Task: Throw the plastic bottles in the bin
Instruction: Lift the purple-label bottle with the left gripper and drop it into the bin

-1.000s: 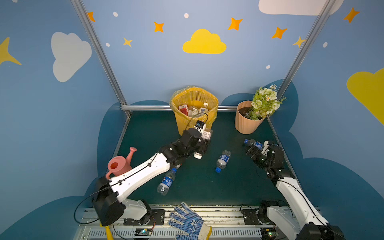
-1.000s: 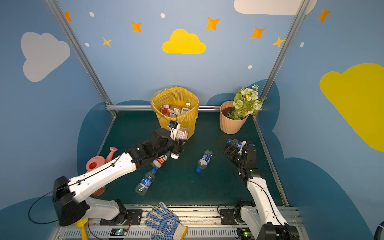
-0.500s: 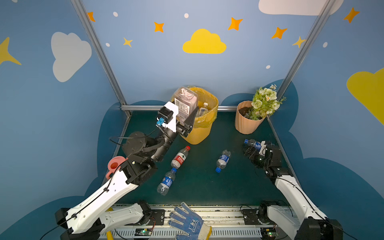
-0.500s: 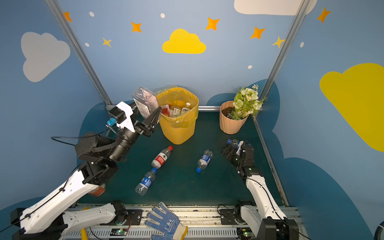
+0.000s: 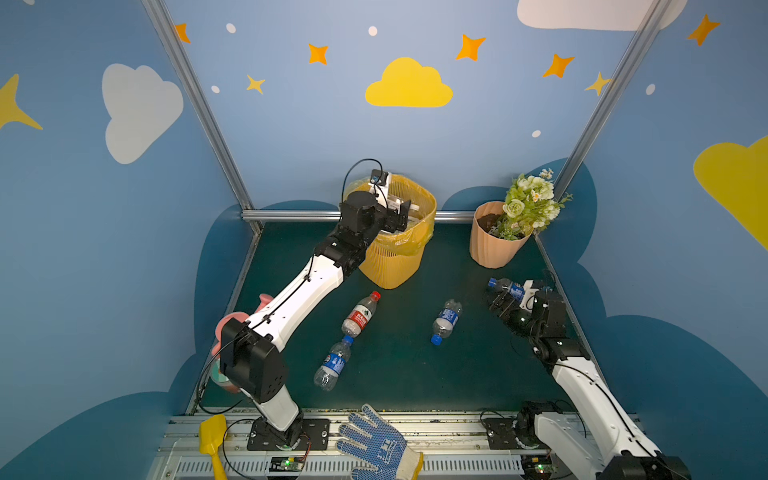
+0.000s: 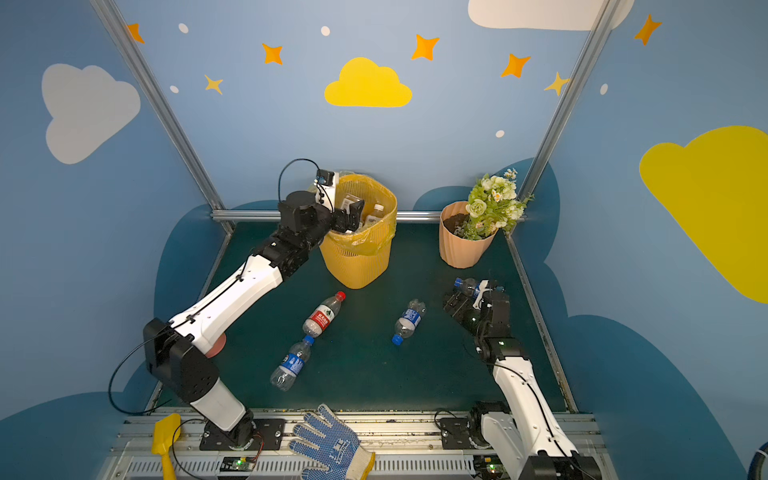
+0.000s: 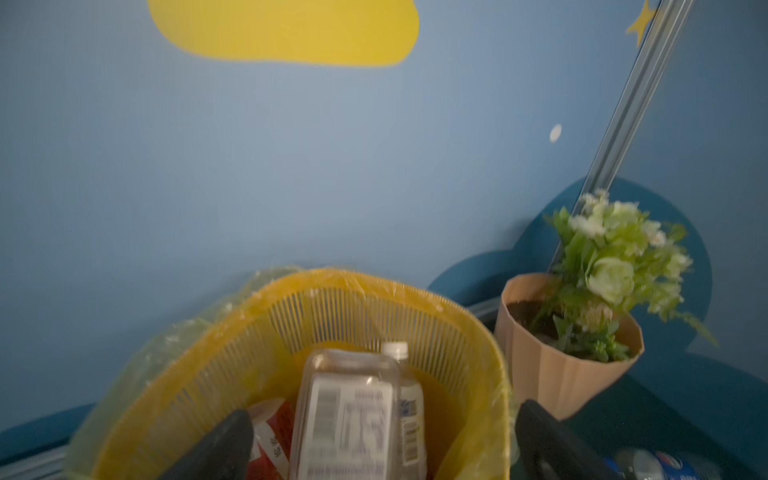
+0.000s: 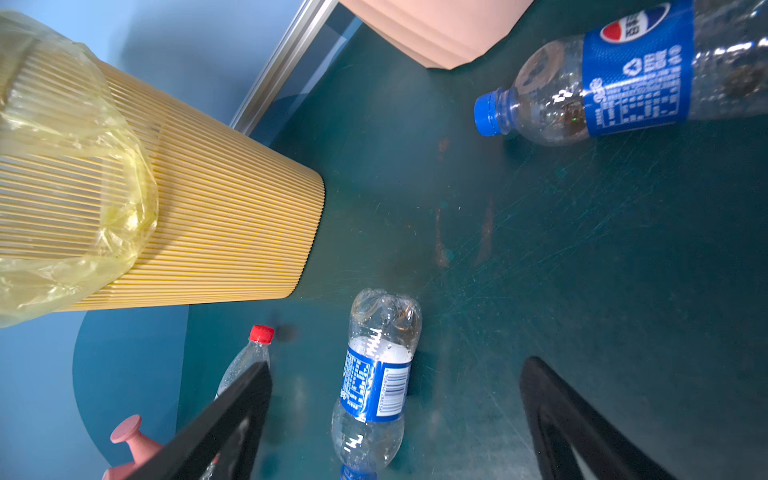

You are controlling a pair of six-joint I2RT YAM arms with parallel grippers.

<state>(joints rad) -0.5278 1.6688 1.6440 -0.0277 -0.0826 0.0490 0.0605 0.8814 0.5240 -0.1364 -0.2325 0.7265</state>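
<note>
My left gripper (image 5: 401, 212) (image 6: 353, 212) (image 7: 384, 411) hangs open over the yellow bin (image 5: 395, 257) (image 6: 357, 257) (image 7: 291, 299). A clear bottle with a barcode label (image 7: 345, 415) lies loose between the spread fingers, inside the bin on other bottles. On the green mat lie a red-capped bottle (image 5: 360, 314) (image 6: 323, 314) and two blue-labelled bottles (image 5: 333, 363) (image 5: 445, 321). My right gripper (image 5: 498, 301) (image 6: 455, 301) (image 8: 397, 368) is open and empty, low over the mat, beside another blue-labelled bottle (image 5: 505, 286) (image 8: 615, 79).
A peach flower pot (image 5: 492, 245) with green flowers stands back right, close to the right gripper. A pink watering can (image 5: 232, 328) sits behind the left arm. A blue dotted glove (image 5: 374, 444) and a yellow shovel (image 5: 212, 436) lie on the front rail.
The left arm raised the barcode-labelled bottle it was holding, swung it over the bin, and its jaws opened, letting the bottle go. The right arm barely moved.
</note>
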